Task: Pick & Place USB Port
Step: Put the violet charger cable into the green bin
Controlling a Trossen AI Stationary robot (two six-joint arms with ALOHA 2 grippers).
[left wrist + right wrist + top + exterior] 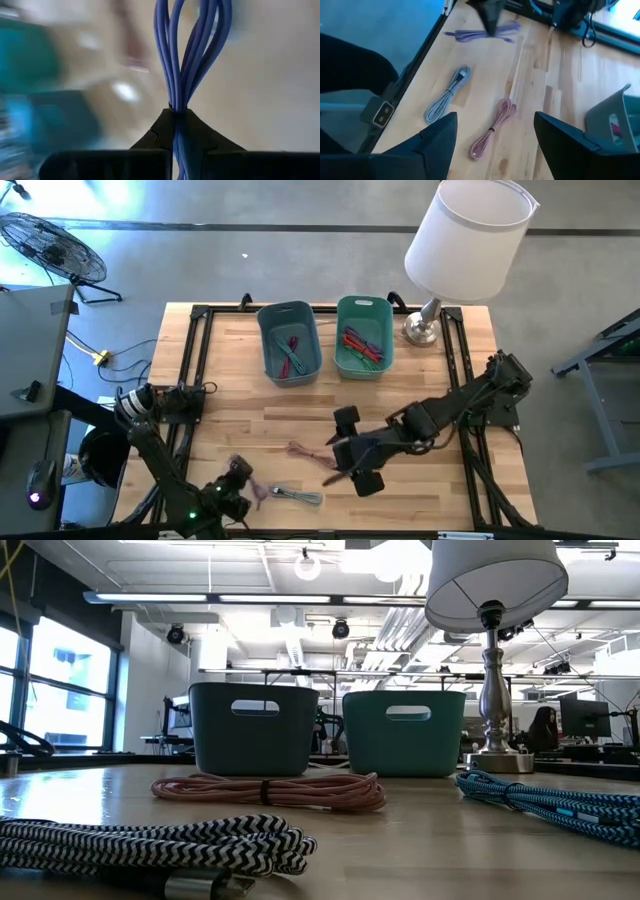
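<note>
A purple USB cable (187,45), coiled into a bundle, is in my left gripper (240,478), which is shut on it near the table's near left corner. The right wrist view shows the same cable (482,34) under that gripper. A black-and-white braided cable (298,496) and a pink cable (305,452) lie flat on the wood. My right gripper (495,135) hovers open above the pink cable (492,127), touching nothing. A blue-grey bin (290,340) and a teal bin (363,335), both holding cables, stand at the far side. My left gripper pinches several strands of the purple cable bundle (175,100) between its two fingers. The strands run along the fingers and fan out beyond their tips. I cannot tell whether the cable's far end is clear of the table.
A lamp (465,240) with a white shade stands at the far right corner beside the teal bin. The low view shows a blue braided cable (560,802) on the table. A black frame (195,380) borders the wooden top. Bare wood lies between the bins and the cables.
</note>
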